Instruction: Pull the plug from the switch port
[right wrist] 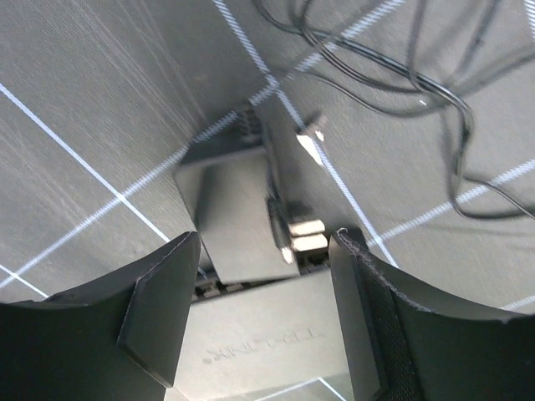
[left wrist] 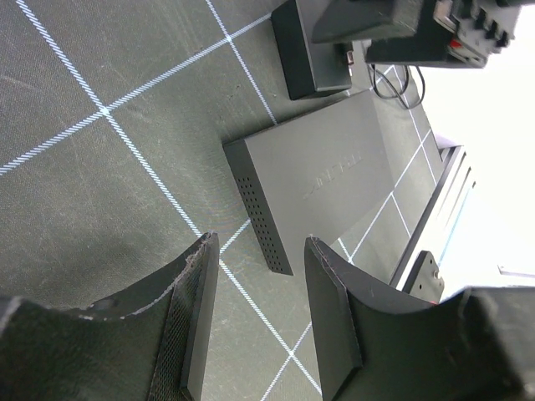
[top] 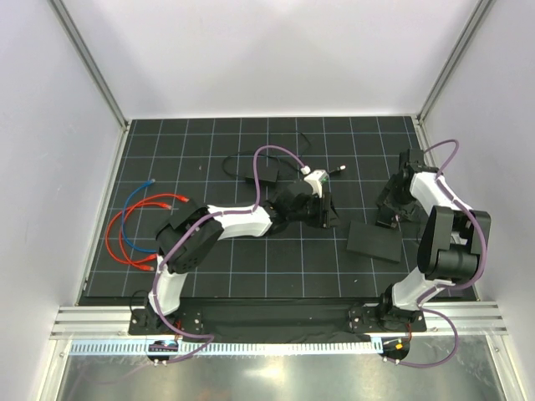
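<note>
The switch (left wrist: pixel 330 163) is a flat matte-black box with a vented side, lying on the gridded mat; it also shows in the top view (top: pixel 374 241). In the right wrist view its lettered top (right wrist: pixel 267 334) fills the space between the jaws. Its socket edge faces a smaller black block (right wrist: pixel 230 209), and a dark plug with pale metal tabs (right wrist: pixel 299 236) sits at that edge. My right gripper (right wrist: pixel 266 236) is open and hovers just above the socket edge (top: pixel 389 213). My left gripper (left wrist: pixel 255 242) is open and empty, low over the mat just short of the switch (top: pixel 322 209).
Red cable (top: pixel 134 242) and blue cable (top: pixel 138 194) loop at the mat's left. A black power brick (top: pixel 266 171) with a thin black cord (right wrist: pixel 435 83) lies at the back centre, its white-tipped end (top: pixel 341 170) loose. White walls enclose the mat.
</note>
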### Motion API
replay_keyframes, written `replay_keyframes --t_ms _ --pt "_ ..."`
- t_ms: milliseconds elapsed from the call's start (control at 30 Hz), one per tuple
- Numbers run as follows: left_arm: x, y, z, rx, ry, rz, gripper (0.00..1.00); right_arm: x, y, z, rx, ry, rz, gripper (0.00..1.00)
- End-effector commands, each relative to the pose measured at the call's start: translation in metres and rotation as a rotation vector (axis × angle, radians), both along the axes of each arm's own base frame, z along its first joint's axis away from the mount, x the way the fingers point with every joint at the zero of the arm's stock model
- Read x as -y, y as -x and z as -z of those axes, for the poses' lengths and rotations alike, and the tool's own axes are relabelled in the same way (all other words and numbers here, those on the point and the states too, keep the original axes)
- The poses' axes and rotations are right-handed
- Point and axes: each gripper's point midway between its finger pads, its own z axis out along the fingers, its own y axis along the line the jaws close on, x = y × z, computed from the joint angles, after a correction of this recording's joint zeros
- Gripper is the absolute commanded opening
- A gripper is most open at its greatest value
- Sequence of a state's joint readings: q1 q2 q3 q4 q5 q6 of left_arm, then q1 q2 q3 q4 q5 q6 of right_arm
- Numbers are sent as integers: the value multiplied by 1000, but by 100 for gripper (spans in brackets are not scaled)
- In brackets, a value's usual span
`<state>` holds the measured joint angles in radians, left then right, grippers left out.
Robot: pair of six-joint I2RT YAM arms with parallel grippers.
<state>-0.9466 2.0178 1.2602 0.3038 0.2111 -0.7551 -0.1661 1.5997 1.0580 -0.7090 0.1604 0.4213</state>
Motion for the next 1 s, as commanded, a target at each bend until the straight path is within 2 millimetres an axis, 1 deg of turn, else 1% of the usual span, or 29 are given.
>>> replay_keyframes --t_ms 0,200,267,400,433,533,567,633,667,733,767,800,833,867,900,933,967 --pt "6 -4 -12 21 55 13 49 -5 -21 1 30 -34 -27 70" --pt "3 -5 -12 15 59 6 49 -11 -30 12 19 -37 -44 71" --pt "4 -6 -12 13 66 9 49 -12 -33 12 19 -30 -46 70" --pt "4 -6 -10 4 66 9 49 -8 -43 10 28 1 -46 64" --pt "4 -6 -11 3 68 10 49 -7 -48 9 34 10 -46 63" --pt "5 -6 -10 -1 72 10 49 -7 -56 8 35 15 -50 53" --pt "5 -7 -8 -4 70 9 49 -9 -59 8 37 12 -56 43" --pt "5 -7 -8 -9 75 11 49 -11 -68 4 47 14 -65 31" --pt "6 -7 -8 -12 76 13 49 -11 -72 6 42 21 -67 24" --pt "5 -7 -7 -15 75 13 49 -9 -85 -3 62 41 -70 18" --pt "5 -7 -6 -17 75 12 49 -8 -89 -1 52 49 -77 13" --pt "5 -7 -7 -16 76 12 49 -4 -101 -14 79 75 -78 10" --pt "4 -9 -7 -15 76 8 49 -7 -107 -19 86 90 -99 5" --pt "3 -9 -7 -19 75 5 49 -7 -113 -20 83 104 -110 3" --pt "2 -10 -6 -19 76 1 49 -8 -127 -35 122 121 -121 1" --pt "2 -11 -7 -18 78 0 49 -12 -135 -40 134 143 -137 1" --pt "2 -11 -6 -22 78 -4 49 -16 -141 -39 127 149 -160 1"
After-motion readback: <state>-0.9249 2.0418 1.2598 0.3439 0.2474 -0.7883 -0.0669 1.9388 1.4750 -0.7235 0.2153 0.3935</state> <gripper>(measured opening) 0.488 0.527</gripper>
